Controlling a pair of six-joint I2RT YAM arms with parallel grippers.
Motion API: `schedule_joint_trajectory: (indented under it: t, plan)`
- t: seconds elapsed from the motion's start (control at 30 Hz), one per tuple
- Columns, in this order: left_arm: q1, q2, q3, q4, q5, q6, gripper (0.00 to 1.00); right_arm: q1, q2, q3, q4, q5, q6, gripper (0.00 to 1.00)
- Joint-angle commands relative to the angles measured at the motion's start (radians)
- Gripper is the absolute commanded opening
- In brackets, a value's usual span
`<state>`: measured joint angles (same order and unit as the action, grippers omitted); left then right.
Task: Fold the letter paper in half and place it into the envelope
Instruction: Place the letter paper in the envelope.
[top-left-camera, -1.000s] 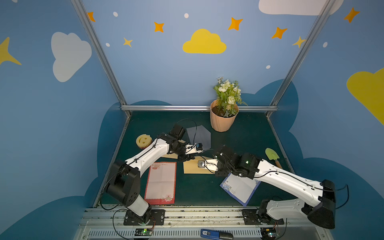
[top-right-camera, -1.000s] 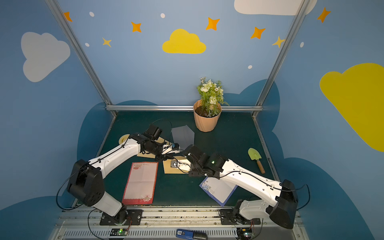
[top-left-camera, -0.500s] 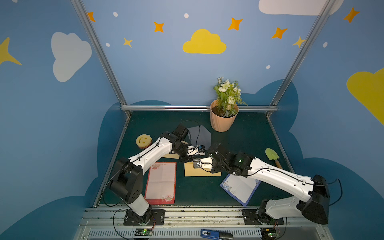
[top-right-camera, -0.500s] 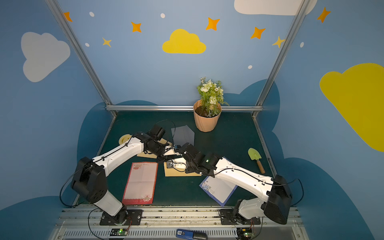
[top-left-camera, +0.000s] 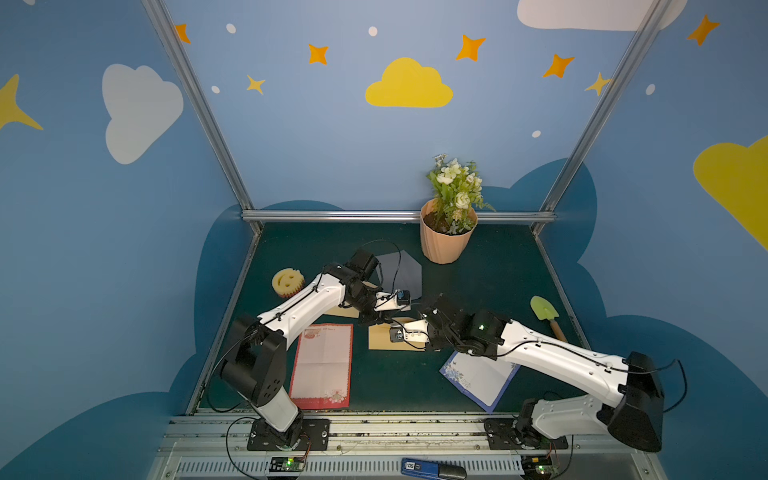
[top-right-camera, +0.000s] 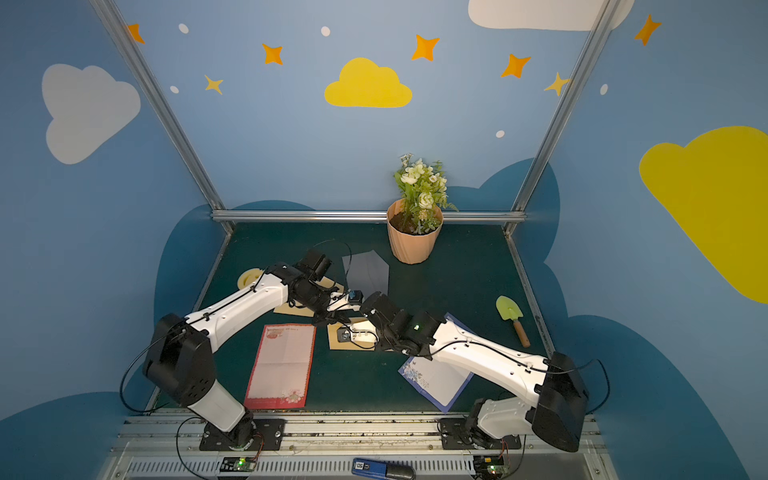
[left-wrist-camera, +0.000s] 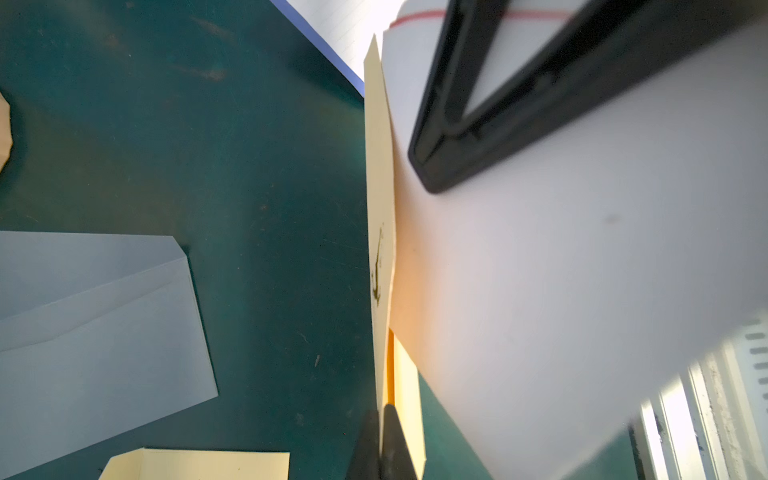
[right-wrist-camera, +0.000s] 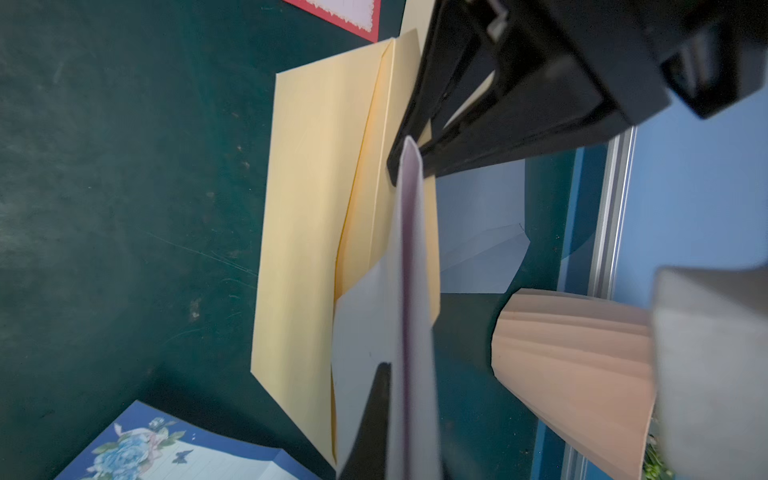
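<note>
Right now my L gripper (left-wrist-camera: 382, 436) is clamped on the flap of the tan envelope (right-wrist-camera: 307, 232), fingertips pressed together w/ the flap edge betw. them and the flap lifted off the green mat (top-left-camera: 478, 291); the envelope's body hangs from it above the mat near mid-table betw. my two arms, seen in both top views (top-left-camera: 380, 338) (top-right-camera: 336, 338).

My R gripper (right-wrist-camera: 392, 386) is closed on the folded letter paper (right-wrist-camera: 365, 332), fold edge running away from my fingers toward the L gripper; the paper hangs over the envelope's open mouth, its lower corner meeting the front lip; whether that corner is actually inside, can't tell; in the L wrist view the same paper (left-wrist-camera: 561, 291) fills the space right beside the raised flap.

Elsewhere on the mat: a red-bordered sheet (top-left-camera: 322, 365) flat near my L base; a blue floral sheet (top-left-camera: 478, 378) under my R forearm; a grey envelope (top-left-camera: 401, 272) farther back; a potted plant (top-left-camera: 446, 241) at the rear; a smiley sponge (top-left-camera: 287, 282) and a green trowel (top-left-camera: 544, 311) at opp. sides.
</note>
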<state>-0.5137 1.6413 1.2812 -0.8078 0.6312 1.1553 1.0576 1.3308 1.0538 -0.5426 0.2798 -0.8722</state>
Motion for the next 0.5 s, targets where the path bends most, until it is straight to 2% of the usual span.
schedule_joint_trajectory:
  t: [0.0, 0.27, 0.47]
  plan:
    - [-0.003, 0.014, 0.026, -0.033, 0.040, 0.020, 0.03, 0.005, 0.007, -0.009, 0.006, -0.001, 0.019, 0.00]
    - [-0.003, 0.022, 0.033, -0.031, 0.056, 0.024, 0.03, -0.002, 0.077, 0.033, -0.051, 0.002, 0.049, 0.00]
    - [-0.005, 0.029, 0.039, -0.037, 0.062, 0.020, 0.03, -0.009, 0.134, 0.075, -0.108, -0.011, 0.126, 0.00]
